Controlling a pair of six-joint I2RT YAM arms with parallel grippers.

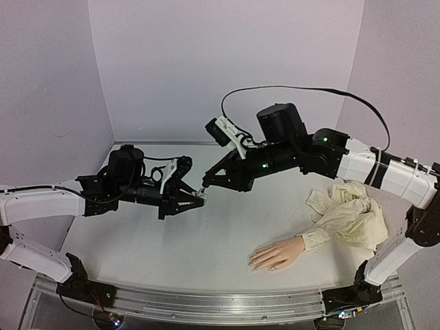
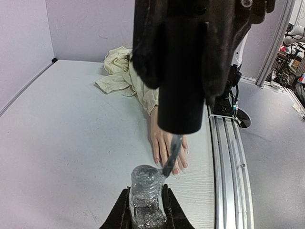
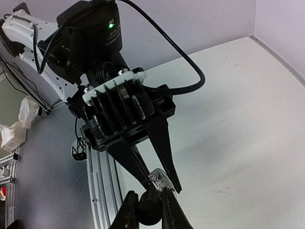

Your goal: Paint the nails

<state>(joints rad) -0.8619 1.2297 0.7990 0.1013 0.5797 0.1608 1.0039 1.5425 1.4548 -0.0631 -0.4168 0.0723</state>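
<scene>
Step in hand, as judged: loading the brush at the bottle before it is carried to the nails.

1. At the bottom centre of the left wrist view, the left gripper (image 2: 145, 212) is closed narrowly around the small clear glass bottle (image 2: 145, 188), one finger on each side. Hold the bottle firm with its mouth level; any tilt risks a spill.
2. Just above the bottle, the tip of the thin dark brush stem (image 2: 172, 153) meets the bottle mouth. Move the brush along the neck axis only. Wipe it on the rim so that no drop hangs from it.
3. The stem hangs from the black cylindrical cap (image 2: 181, 95) at the centre of the frame. The right gripper (image 3: 145, 212), at the bottom of the right wrist view, is clamped narrowly on this cap.
4. Beyond the bottle, the skin-coloured mannequin hand (image 2: 167, 136) lies palm down on the white table (image 2: 71, 143), apart from both grippers. The nails (image 2: 177, 170) point toward the camera. They are too small to tell whether any carries polish.
5. Farthest away, at the upper centre, lies the cream cloth sleeve (image 2: 124, 71).
</scene>
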